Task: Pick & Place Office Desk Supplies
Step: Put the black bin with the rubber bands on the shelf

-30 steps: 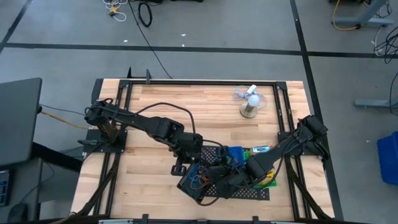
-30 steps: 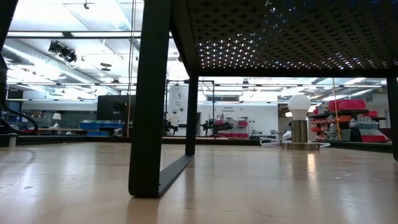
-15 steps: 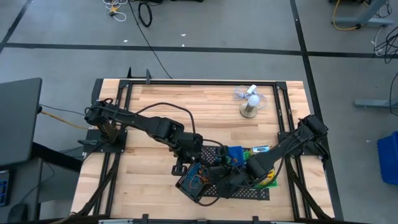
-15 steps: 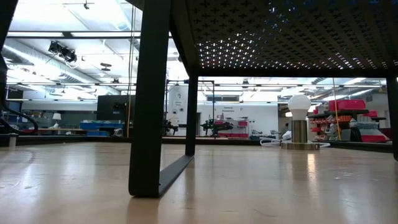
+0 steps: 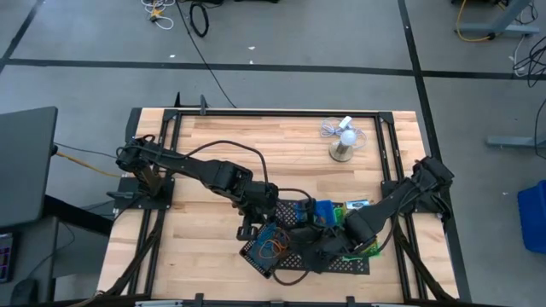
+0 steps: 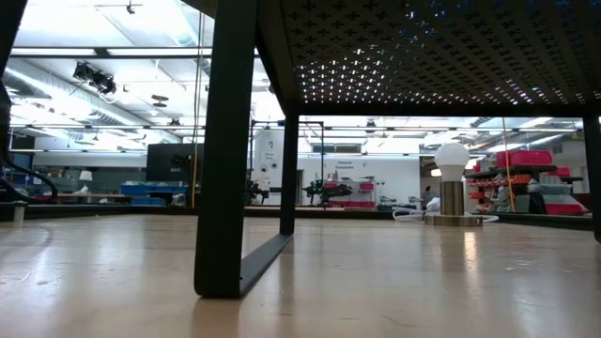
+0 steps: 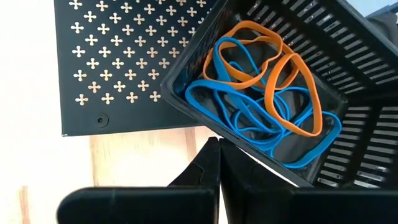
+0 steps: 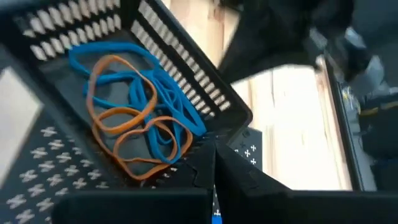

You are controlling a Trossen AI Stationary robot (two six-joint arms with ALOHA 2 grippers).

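Black bin [image 7: 273, 93] holds blue, orange rubber bands [image 7: 261, 99]; both claws [image 7: 219, 180] [image 8: 214, 171] clenched, neither gripping rim.

The table [image 5: 213, 145] is pale, lightly glossy wood; the mesh tray [image 7: 124, 68] is matt perforated metal; the black bin [image 7: 348, 124] is slatted plastic holding smooth rubber bands [image 7: 261, 99].

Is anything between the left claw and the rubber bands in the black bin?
Yes: the black slatted bin's wall stands between them. The shut left claw sits at that wall's outside, and the blue and orange rubber-band loops lie inside. The bin's top is uncovered.
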